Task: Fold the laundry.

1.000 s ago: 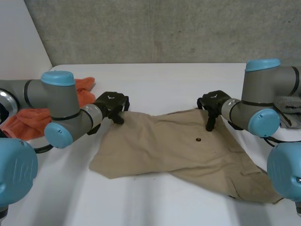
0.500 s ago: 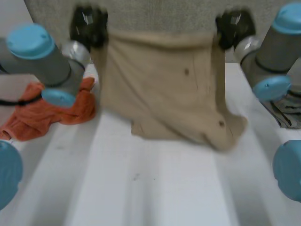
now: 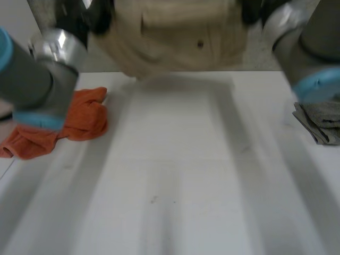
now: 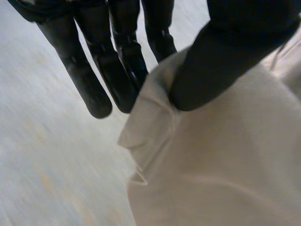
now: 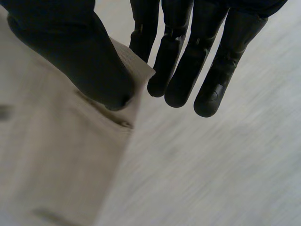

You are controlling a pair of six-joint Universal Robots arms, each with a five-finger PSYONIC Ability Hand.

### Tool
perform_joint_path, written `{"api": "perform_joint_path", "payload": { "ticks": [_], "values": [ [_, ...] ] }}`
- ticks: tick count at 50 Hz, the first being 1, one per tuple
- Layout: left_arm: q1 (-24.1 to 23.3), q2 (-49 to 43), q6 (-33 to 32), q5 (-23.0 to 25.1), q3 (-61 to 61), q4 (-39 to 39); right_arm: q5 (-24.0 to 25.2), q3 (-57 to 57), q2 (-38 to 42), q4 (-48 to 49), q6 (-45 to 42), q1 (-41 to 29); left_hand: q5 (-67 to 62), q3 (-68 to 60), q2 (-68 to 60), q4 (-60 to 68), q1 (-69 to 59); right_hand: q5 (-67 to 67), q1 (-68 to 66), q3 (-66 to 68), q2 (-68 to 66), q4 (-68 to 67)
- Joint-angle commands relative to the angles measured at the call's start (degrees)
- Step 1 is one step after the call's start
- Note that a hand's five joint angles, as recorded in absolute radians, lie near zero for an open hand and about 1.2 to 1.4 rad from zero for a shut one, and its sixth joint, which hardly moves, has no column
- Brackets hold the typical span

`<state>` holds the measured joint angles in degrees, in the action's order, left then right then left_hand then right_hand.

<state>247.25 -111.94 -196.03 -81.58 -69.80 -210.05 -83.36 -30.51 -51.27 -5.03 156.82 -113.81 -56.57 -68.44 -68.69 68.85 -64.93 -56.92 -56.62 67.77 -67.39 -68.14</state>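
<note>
**A:** Head view first. We see the tan garment [image 3: 175,37] up in the air over the far edge of the table [image 3: 175,175]. It is strung between the left hand [image 3: 98,18] and the right hand [image 3: 255,10], one at each upper corner. An orange cloth [image 3: 79,119] and a grey cloth [image 3: 319,122] lie at the table's sides, well apart from it.

**B:** Left wrist view?

**A:** The left hand is clamped on it. The left thumb [image 4: 225,52] presses the hemmed edge against the left fingers [image 4: 94,89], some of which stick out beside the edge. The cloth hangs away under the palm.

**B:** Right wrist?

**A:** Mirrored. The right thumb [image 5: 80,61] sits on the corner of the band and the right fingers [image 5: 181,89] are straight, just beside and behind it. The cloth is pinched.

**B:** Handling?

**A:** We judge it a soft woven fabric, light and limp, with no stiffness of its own. The pockets and the button add thicker spots. It looks neither slippery nor fragile. We'd hold it by the doubled band edge at the corners, where both hands are. The risk is that both pinches sit right at the edge, so a swing could pull it free.
</note>
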Motion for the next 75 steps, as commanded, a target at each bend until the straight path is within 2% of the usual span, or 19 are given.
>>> {"api": "perform_joint_path", "payload": {
  "ticks": [1, 3, 7, 13, 19, 31, 32, 33, 34, 35, 42, 47, 58, 68, 70, 73, 74, 75],
  "values": [
    [-1.51, 3.49, -2.24, -0.33, -23.87, 0.96, 8.56, -29.23, -5.94, -4.20, -1.08, 1.65, -13.43, -11.56, -11.31, 11.15, -15.07, -13.08, -23.38, 12.23, -12.61, -11.86],
    [-1.51, 3.66, -3.56, -0.51, -27.21, 1.40, 10.75, -35.80, -6.56, -4.28, -2.39, 3.32, -13.43, -11.56, -11.31, 11.15, -15.07, -13.08, -23.38, 12.23, -12.61, -11.86],
    [-2.12, 3.23, -7.08, -0.60, -33.02, 4.47, 11.47, -43.37, -6.65, -4.28, -6.25, 4.38, -13.43, -11.56, -11.31, 11.15, -15.07, -13.08, -23.38, 12.23, -12.61, -11.86],
    [-5.11, 3.31, -8.75, -1.12, -36.19, 14.31, 11.12, -50.34, -6.83, -4.81, -11.88, 5.70, -13.43, -11.56, -11.31, 11.15, -15.07, -13.08, -23.38, 12.23, -12.61, -11.86],
    [-5.29, 6.29, -8.31, -5.60, -37.16, 23.80, 11.20, -55.88, -12.44, -7.36, -14.53, 7.72, -13.43, -11.56, -11.31, 11.15, -15.07, -13.08, -23.38, 12.23, -12.61, -11.86],
    [-5.64, 9.02, -8.23, -6.13, -39.45, 24.96, 10.85, -62.91, -19.39, -7.98, -14.79, 10.27, -13.43, -11.56, -11.31, 11.15, -15.07, -13.08, -23.38, 12.23, -12.61, -11.86],
    [-5.64, 9.02, -8.23, -6.22, -39.45, 24.87, 11.03, -63.26, -19.74, -7.63, -14.62, 10.27, -13.43, -11.56, -11.31, 11.15, -15.07, -6.98, -17.28, 6.12, -6.51, -5.76],
    [-5.55, 9.02, -8.23, -6.22, -39.36, 24.61, 11.03, -63.61, -20.01, -7.10, -14.18, 10.36, -13.43, -11.56, -11.31, 11.15, -15.07, 5.07, -5.23, -5.93, 5.54, 6.29],
    [-5.47, 8.94, -8.31, -6.22, -39.27, 24.34, 11.03, -64.49, -20.45, -5.71, -13.65, 10.36, -13.43, -11.56, -11.31, 11.15, -15.07, 23.51, 13.21, -24.37, 23.98, 24.73],
    [-5.29, 8.94, -8.31, -6.22, -38.92, 23.82, 10.94, -65.11, -20.45, -4.65, -13.39, 10.36, -13.43, -11.56, -11.31, 11.15, -15.07, 28.19, 17.89, -29.05, 28.66, 29.41],
    [-4.67, 8.76, -8.31, -6.22, -36.81, 21.27, 9.97, -70.38, -21.85, 3.18, -9.44, 9.13, -13.43, -11.56, -11.31, 11.15, -15.07, 42.51, 32.21, -43.37, 42.99, 43.74],
    [-4.41, 8.15, -8.23, -6.31, -33.30, 20.65, 10.15, -72.32, -23.26, 4.76, -6.97, 8.16, -13.43, -11.56, -11.31, 11.15, -15.07, 44.05, 33.75, -44.91, 44.52, 45.27],
    [-4.06, 2.70, -8.05, -6.57, -24.16, 21.00, 9.53, -73.64, -21.68, 10.04, -1.96, 7.28, -13.43, -11.56, -11.31, 11.15, -15.07, 43.71, 33.42, -44.57, 44.19, 44.94],
    [-4.06, 0.24, -7.79, -6.84, -20.55, 21.18, 6.90, -69.42, -13.69, 10.48, -0.29, 3.94, -13.43, -11.56, -11.31, 11.15, -15.07, 39.85, 29.56, -40.71, 40.33, 41.08],
    [-4.15, 0.15, -7.70, -6.84, -20.55, 21.27, 6.02, -68.81, -12.72, 10.57, -0.20, 3.68, -13.43, -11.56, -11.31, 11.15, -15.07, 33.16, 22.86, -34.01, 33.63, 34.38],
    [-4.23, 0.15, -7.70, -6.84, -20.99, 21.35, 4.18, -67.23, -12.19, 11.09, -0.20, 3.24, -13.43, -11.56, -11.31, 11.15, -15.07, -7.30, -17.59, 6.44, -6.82, -6.07],
    [-4.15, 0.15, -7.79, -6.92, -21.16, 21.35, 3.74, -66.96, -12.45, 11.36, -0.20, 3.50, -13.43, -11.56, -11.31, 11.15, -15.07, -13.03, -23.32, 12.17, -12.55, -11.80],
    [-4.23, 0.15, -7.79, -6.84, -21.51, 21.44, 2.78, -66.70, -12.89, 11.88, -0.20, 3.76, -13.43, -11.56, -11.31, 11.15, -15.07, -13.08, -23.38, 12.23, -12.61, -11.86]
  ]
}}
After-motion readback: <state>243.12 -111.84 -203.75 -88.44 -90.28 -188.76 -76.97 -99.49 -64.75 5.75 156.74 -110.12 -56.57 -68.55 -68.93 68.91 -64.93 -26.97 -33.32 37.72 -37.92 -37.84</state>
